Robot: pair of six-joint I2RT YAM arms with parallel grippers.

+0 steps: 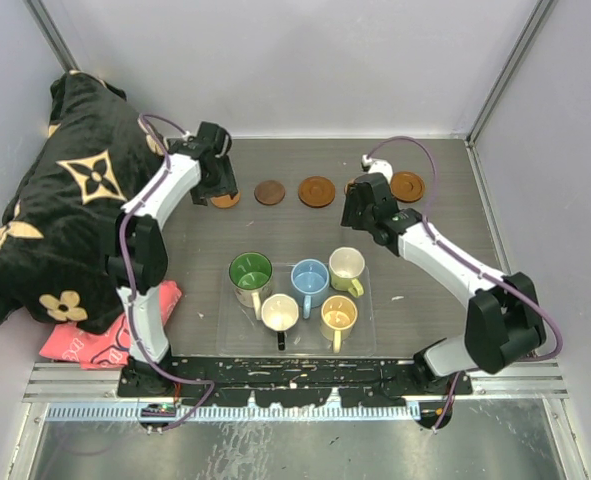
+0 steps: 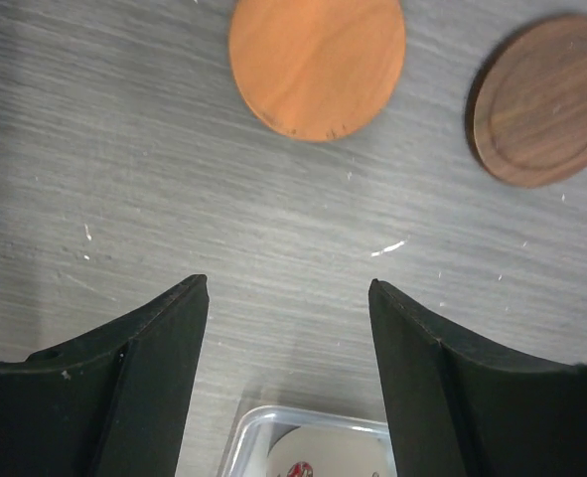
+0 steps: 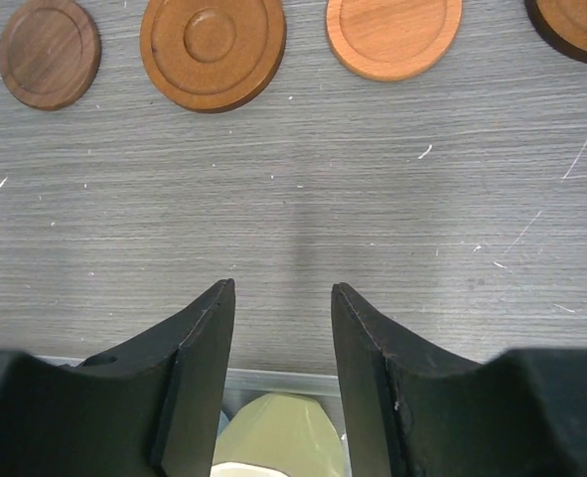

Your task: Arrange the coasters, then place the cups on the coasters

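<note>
Coasters [image 1: 316,190] in a row, cups [image 1: 310,280] in the tray [image 1: 367,332]
We read the coasters' spacing across the upper middle as room for one cup each; cups cluster lower centre; left gripper [image 2: 288,298] and right gripper [image 3: 283,293] hang open, holding nothing

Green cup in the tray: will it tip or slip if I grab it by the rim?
The green cup looks rigid and glazed, so it is probably slippery to grip. It stands upright and squat, so it is unlikely to tip. The white-lined cup sits close beside it; a nudge could knock them together.
</note>
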